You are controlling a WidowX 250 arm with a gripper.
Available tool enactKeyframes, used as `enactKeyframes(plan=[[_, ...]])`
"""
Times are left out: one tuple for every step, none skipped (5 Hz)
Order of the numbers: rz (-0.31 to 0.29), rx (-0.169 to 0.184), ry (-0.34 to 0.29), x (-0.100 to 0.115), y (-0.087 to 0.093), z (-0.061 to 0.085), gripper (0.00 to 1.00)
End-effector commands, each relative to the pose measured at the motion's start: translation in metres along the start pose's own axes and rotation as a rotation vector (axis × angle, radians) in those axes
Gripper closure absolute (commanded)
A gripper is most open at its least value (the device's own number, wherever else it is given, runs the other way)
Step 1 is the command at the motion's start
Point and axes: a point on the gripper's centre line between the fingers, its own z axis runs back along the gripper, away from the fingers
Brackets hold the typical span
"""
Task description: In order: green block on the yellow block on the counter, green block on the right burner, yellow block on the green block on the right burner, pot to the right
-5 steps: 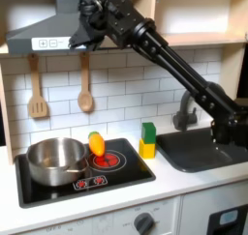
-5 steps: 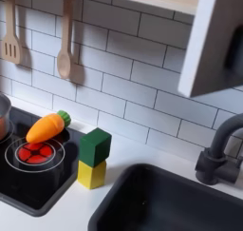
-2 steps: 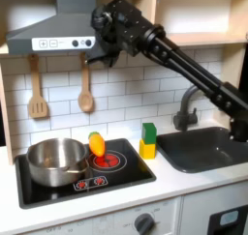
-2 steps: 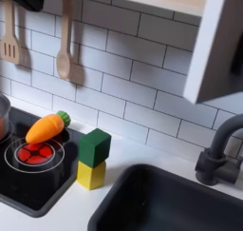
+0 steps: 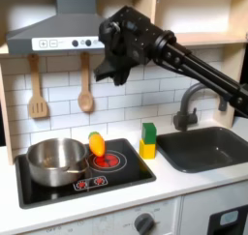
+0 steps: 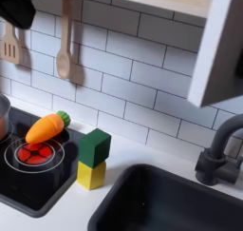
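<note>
Black and held high, the end effector (image 5: pixel 109 73) hangs in front of the white tile wall just under the grey extractor hood (image 5: pixel 58 31) in the first exterior view, well above everything on the hob. Its tips are a dark blur against the tiles, so I cannot tell whether they are apart or together; nothing is seen between them. In the second exterior view a dark part of it pokes in at the top left corner (image 6: pixel 21 4).

From it the black arm (image 5: pixel 184 60) runs up and toward the first exterior view's right, past the wooden shelf.

Down below, the green block (image 5: pixel 148 132) sits stacked on the yellow block (image 5: pixel 146 149), both resting on the pale worktop (image 5: pixel 174 186) between the black hob (image 5: pixel 136 170) and the dark grey sink basin (image 5: pixel 208 149). The second exterior view shows the same stack, green block (image 6: pixel 94 146) on yellow block (image 6: pixel 91 174), turned slightly askew to each other.

The right burner (image 5: pixel 109 161), a ring of red, lies just beside the stack, with an orange toy carrot (image 5: pixel 97 144) lying at its back edge. In the second exterior view the carrot (image 6: pixel 46 127) lies tilted behind the burner (image 6: pixel 34 152).

The pot (image 5: pixel 54 160), shiny steel, stands on the hob at the first exterior view's left. A wooden spatula (image 5: pixel 37 89) and a wooden spoon (image 5: pixel 85 87) hang on the tiles.
</note>
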Motion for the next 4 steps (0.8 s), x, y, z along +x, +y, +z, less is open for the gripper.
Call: enactKeyframes(plan=[[-0.09, 0.133, 0.257, -0.068, 0.022, -0.02, 1.0], [-0.134, 0.151, 0.349, -0.096, 0.024, -0.022, 1.0], [-0.15, 0.151, 0.424, -0.119, 0.029, -0.023, 1.0], [-0.166, 0.151, 0.46, -0.131, 0.03, -0.025, 1.0]])
